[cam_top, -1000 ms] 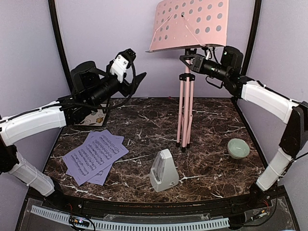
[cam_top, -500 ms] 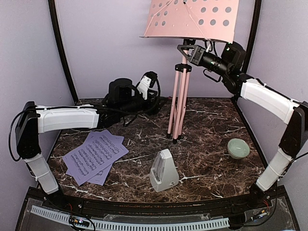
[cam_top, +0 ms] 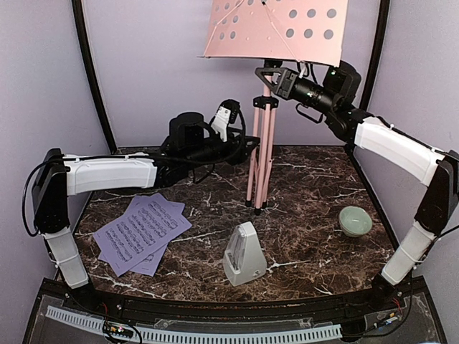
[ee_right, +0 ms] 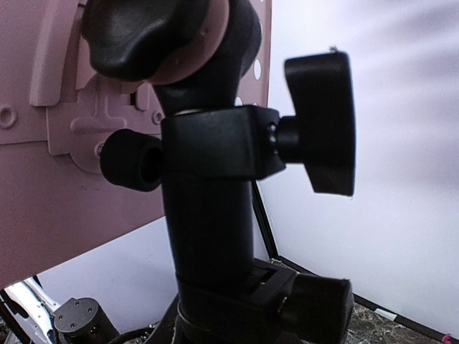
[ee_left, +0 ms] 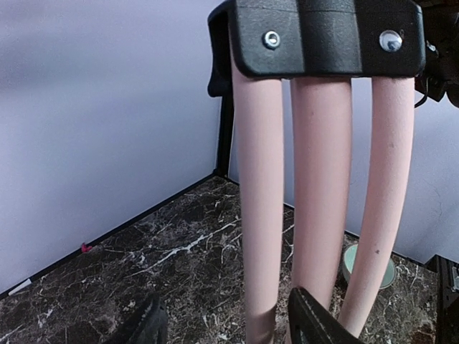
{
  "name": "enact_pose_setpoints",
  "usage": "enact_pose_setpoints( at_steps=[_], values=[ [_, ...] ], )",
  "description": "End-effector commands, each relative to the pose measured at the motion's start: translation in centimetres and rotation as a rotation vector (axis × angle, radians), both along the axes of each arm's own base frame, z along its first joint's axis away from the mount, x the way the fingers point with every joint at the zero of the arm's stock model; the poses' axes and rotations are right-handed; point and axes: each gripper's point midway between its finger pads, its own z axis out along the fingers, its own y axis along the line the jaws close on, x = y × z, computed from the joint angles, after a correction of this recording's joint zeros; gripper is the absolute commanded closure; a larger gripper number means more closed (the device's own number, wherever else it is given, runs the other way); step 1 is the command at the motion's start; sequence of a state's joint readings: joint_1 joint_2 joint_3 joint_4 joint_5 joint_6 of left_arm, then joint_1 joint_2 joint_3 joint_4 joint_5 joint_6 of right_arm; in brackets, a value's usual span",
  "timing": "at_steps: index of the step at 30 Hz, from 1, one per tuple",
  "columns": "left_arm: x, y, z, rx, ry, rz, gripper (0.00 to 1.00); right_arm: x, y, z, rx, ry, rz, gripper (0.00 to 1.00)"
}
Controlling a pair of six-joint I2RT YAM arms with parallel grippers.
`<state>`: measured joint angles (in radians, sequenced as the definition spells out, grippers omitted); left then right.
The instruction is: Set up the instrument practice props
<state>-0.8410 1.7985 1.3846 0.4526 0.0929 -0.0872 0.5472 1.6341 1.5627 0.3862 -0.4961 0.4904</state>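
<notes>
Sheet-music pages (cam_top: 141,233): we see them lying flat and overlapped on the bench (cam_top: 315,179), front left
Left hand (cam_top: 246,145): released, its fingers (ee_left: 150,324) apart around the folded pink legs of the music stand (cam_top: 259,158)
Metronome (cam_top: 244,254): upright, front centre, apart from the pages
Music stand: back centre, leaning, perforated desk (cam_top: 276,29) on top
Right hand (cam_top: 276,77): clenched, we judge, on the stand's black neck just under the desk
Bowl (cam_top: 355,220): pale green, on the bench at right, well apart from the stand

surface: marble table (cam_top: 308,183) | on it: sheet-music pages (cam_top: 140,233), metronome (cam_top: 244,254), bowl (cam_top: 356,220)
</notes>
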Motion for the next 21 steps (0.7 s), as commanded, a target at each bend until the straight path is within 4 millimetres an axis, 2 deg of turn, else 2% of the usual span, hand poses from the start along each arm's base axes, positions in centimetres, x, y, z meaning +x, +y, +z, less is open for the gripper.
enact_pose_setpoints(
  at_steps=[1,9,12,15,21],
  values=[
    [0.7,-0.3,1.8,-0.023,0.001,0.038,0.42,-6.1,-3.6,12.8,0.244,-0.36,-0.027,1.0],
    [2.9,0.1,-0.3,0.086,0.0,0.144,0.54,-6.4,-3.3,12.9,0.248,-0.348,-0.012,1.0],
    [3.6,-0.1,-0.4,0.128,-0.02,0.163,0.57,-6.6,-3.2,12.8,0.251,-0.338,-0.006,1.0],
    [4.0,0.0,-0.9,0.168,-0.035,0.177,0.68,-6.7,-3.0,12.7,0.239,-0.326,0.002,1.0],
    [2.5,-0.6,-1.9,0.287,-0.199,0.051,0.9,-6.9,-2.7,12.6,0.191,-0.306,0.013,1.0]
  ],
)
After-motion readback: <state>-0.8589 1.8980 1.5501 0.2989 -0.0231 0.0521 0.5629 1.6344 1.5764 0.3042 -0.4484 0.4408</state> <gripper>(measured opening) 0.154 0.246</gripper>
